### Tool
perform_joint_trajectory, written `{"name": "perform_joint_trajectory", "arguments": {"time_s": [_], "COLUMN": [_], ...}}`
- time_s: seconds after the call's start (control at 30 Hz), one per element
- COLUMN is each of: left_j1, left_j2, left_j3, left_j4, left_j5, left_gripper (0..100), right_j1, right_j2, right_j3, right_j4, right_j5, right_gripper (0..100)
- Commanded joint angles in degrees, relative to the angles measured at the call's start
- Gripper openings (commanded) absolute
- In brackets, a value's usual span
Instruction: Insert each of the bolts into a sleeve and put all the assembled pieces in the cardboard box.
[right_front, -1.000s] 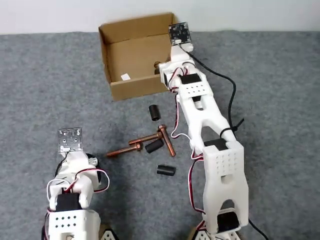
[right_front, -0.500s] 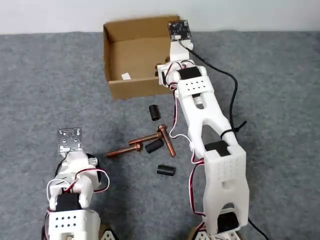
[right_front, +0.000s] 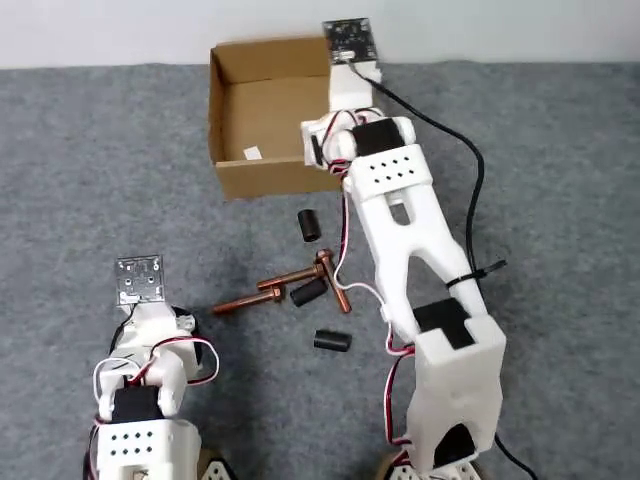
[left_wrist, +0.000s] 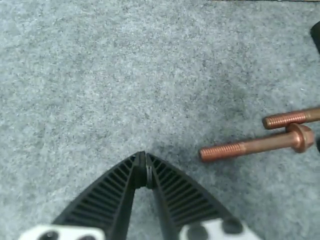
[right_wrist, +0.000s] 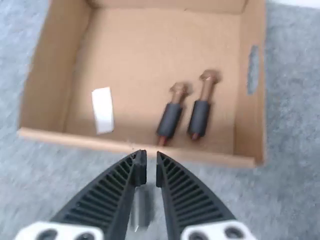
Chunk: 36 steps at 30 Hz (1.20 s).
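The cardboard box (right_front: 265, 178) stands at the back of the grey mat. On its floor (right_wrist: 140, 60) lie two bolts, each in a black sleeve (right_wrist: 171, 116) (right_wrist: 201, 113), side by side. My right gripper (right_wrist: 146, 159) hangs over the box's near wall, shut to a narrow slit and holding nothing. Three bare copper bolts (right_front: 248, 299) (right_front: 295, 275) (right_front: 337, 282) lie mid-mat among three black sleeves (right_front: 309, 225) (right_front: 308, 292) (right_front: 332, 341). Low over the mat, my left gripper (left_wrist: 145, 164) is shut and empty, with two bolts (left_wrist: 255, 145) (left_wrist: 295, 117) just beyond it.
A white label (right_wrist: 102, 110) is stuck to the box floor. The right arm (right_front: 400, 210) stretches along the mat's right half with its black cable (right_front: 470, 190) trailing beside it. The left arm (right_front: 140, 340) sits at the near left.
The right arm has lifted and swung left over the box's near wall. The box has shifted and turned slightly. The left arm has not moved.
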Motion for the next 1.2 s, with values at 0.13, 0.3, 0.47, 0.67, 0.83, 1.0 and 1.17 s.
{"name": "perform_joint_trajectory", "arguments": {"time_s": [0.13, 0.3, 0.47, 0.67, 0.83, 1.0, 1.17], "left_j1": [-0.4, -0.4, -0.4, -0.4, -0.4, -0.4, -0.4], "left_j2": [-0.5, -0.5, -0.5, -0.5, -0.5, -0.5, -0.5], "left_j3": [-0.5, -0.5, -0.5, -0.5, -0.5, -0.5, -0.5], "left_j4": [-1.5, -1.5, -1.5, -1.5, -1.5, -1.5, -1.5], "left_j5": [0.4, 0.4, 0.4, 0.4, 0.4, 0.4, 0.4], "left_gripper": [0, 0, 0, 0, 0, 0, 0], "right_j1": [-5.3, -5.7, -5.7, -5.7, -5.7, -5.8, -6.3], "right_j2": [-3.7, 2.2, 8.0, 13.0, 16.5, 19.5, 22.6], "right_j3": [-1.9, -2.1, -2.2, -2.2, -2.2, -2.2, -2.2], "right_j4": [16.0, 17.5, 15.9, 9.8, 5.6, 2.7, 2.0], "right_j5": [-0.8, -0.9, -0.9, -0.6, -0.4, -0.4, -0.4], "right_gripper": [3.2, 11.3, 24.3, 20.5, 19.9, 19.9, 18.8]}}
